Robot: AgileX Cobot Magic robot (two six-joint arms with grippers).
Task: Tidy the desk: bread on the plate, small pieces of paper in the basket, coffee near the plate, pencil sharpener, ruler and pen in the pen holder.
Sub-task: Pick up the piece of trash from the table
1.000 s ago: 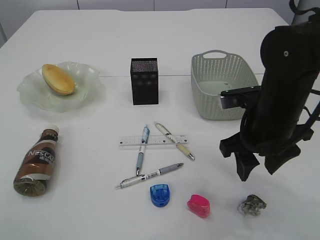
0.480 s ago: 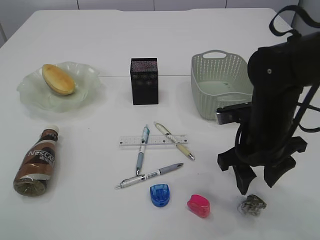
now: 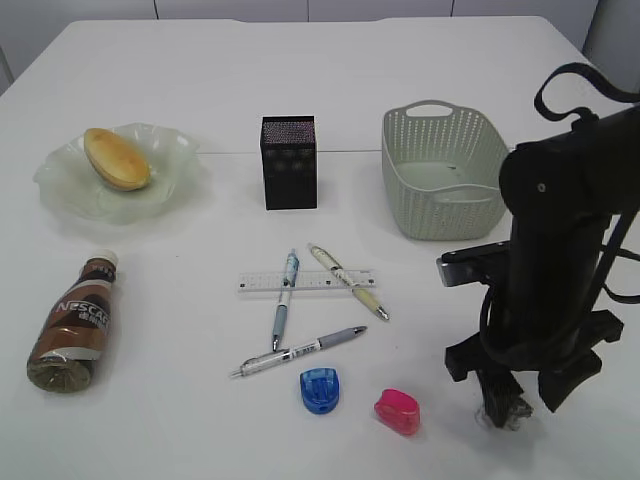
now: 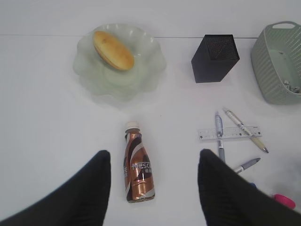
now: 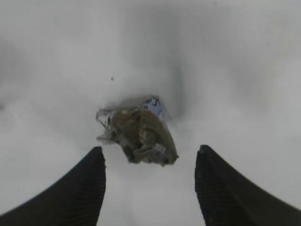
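The right gripper [image 3: 520,400] is low over the table [image 3: 180,420], right above the crumpled paper [image 5: 138,135]. Its two fingers [image 5: 75,193] are wide apart, one on each side of the paper, not touching it. The paper lies near the pink sharpener [image 3: 397,411], well apart from the basket [image 3: 440,185]. The left gripper [image 4: 153,188] is high up with its fingers apart too, holding nothing. Under it lies the coffee bottle [image 4: 137,168] on its side.

bright even light, soft shadows; right wrist view blurry.
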